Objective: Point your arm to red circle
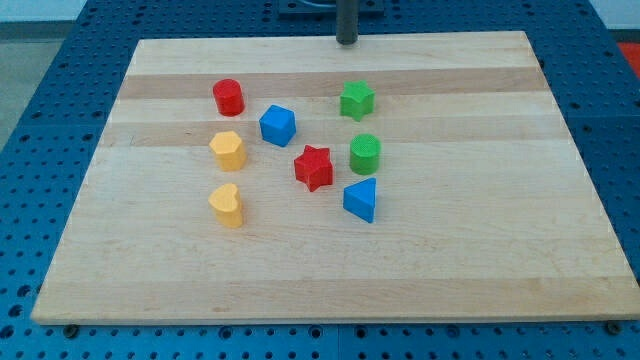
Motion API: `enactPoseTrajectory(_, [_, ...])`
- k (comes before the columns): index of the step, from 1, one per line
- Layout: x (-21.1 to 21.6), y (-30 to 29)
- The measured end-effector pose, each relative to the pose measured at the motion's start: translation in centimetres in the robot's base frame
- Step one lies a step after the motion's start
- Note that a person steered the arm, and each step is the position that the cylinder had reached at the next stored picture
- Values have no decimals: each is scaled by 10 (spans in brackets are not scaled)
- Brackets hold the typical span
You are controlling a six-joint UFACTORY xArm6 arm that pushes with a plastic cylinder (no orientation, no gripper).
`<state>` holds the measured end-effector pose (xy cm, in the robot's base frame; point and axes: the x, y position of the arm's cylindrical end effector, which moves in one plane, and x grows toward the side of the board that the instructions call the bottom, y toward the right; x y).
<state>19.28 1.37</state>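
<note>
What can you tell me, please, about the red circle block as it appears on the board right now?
The red circle is a short, upright cylinder of glossy, plastic-looking red, standing on the wooden board toward the view's upper left. Nothing touches it: the blue cube sits apart to its lower right, the yellow block below. My tip is far off, at the view's top edge.

board [330, 270]: pale wood, smooth, matt | red circle [228, 97]: probably glossy plastic

A pale, light-grained rectangular wooden board [330, 270] with faint lengthwise bands lies on a blue perforated metal table [40, 120] whose grid of small holes shows on every side, under even, soft light that casts only short shadows.
</note>
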Motion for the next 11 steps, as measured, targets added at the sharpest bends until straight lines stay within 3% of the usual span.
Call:
enactPoseTrajectory(2, [-1,-107])
enactPoseTrajectory(4, [-1,-308])
enactPoseTrajectory(5, [2,-318])
enactPoseTrajectory(7, [115,-312])
enactPoseTrajectory(8, [114,-305])
enactPoseTrajectory(9, [114,-231])
enactPoseTrajectory(10, [117,-215])
enactPoseTrajectory(11, [166,-202])
